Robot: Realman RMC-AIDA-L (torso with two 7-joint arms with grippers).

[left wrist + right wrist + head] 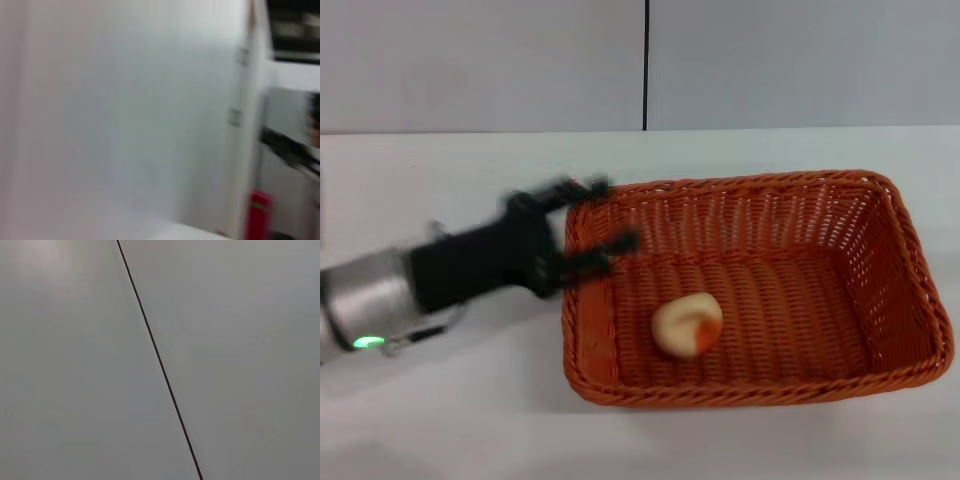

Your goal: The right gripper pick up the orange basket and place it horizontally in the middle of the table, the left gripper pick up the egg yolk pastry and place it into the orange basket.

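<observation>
We take the basket as our landmark. The white worktop (450,420) carries everything, and the orange basket (880,300) lies flat and lengthwise on it, somewhat to the right of the middle, so we judge the first part of the task done. Inside it, on the floor of the weave toward the left end and nearer the front wall, rests the egg yolk pastry (687,324), touching no wall; the second part looks done as well. The left hand (600,215) hangs at the basket's left rim, its two black fingers spread apart and holding nothing, one finger over the rim corner and the other just inside the left wall. What seems left is for that arm to draw clear. The right hand is out of view; its wrist camera shows only a grey wall with a dark seam. Nothing else stands near the basket
</observation>
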